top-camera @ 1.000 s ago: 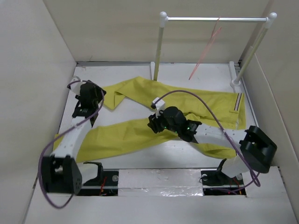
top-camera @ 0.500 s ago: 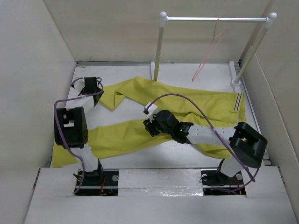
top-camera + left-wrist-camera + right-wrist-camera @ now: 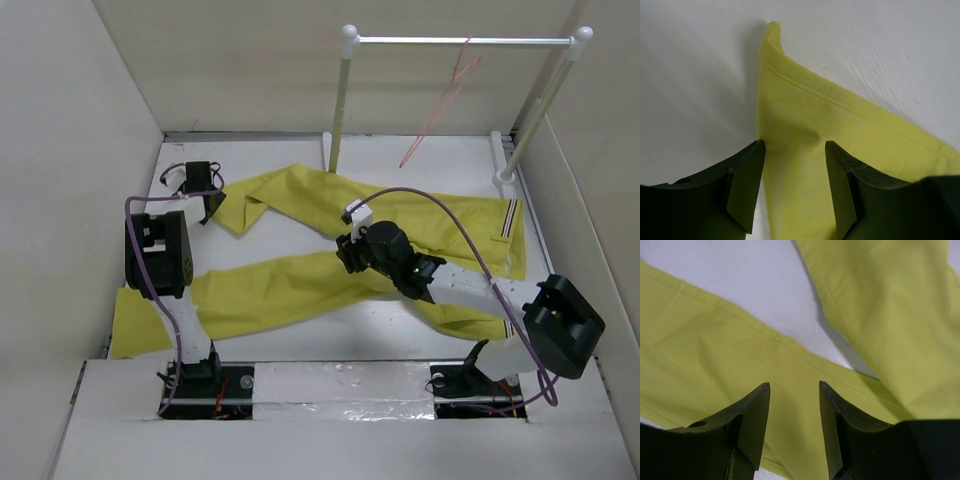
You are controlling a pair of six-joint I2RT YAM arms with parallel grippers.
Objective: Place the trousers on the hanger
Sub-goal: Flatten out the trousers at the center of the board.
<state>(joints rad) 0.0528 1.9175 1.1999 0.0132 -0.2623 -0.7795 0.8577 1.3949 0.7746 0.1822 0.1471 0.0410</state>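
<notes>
The trousers [image 3: 270, 290] lie spread on the desk [image 3: 400, 322]; the hanger [image 3: 441, 112] hangs bare on the rail [image 3: 460, 41]; nothing is picked up yet; the left claw [image 3: 795, 187] is open over a leg end; the right claw [image 3: 794, 425] is open too, holding nothing.

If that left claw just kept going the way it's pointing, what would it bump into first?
Probably the trousers: their leg end lies right between the left gripper's open jaws.
</notes>
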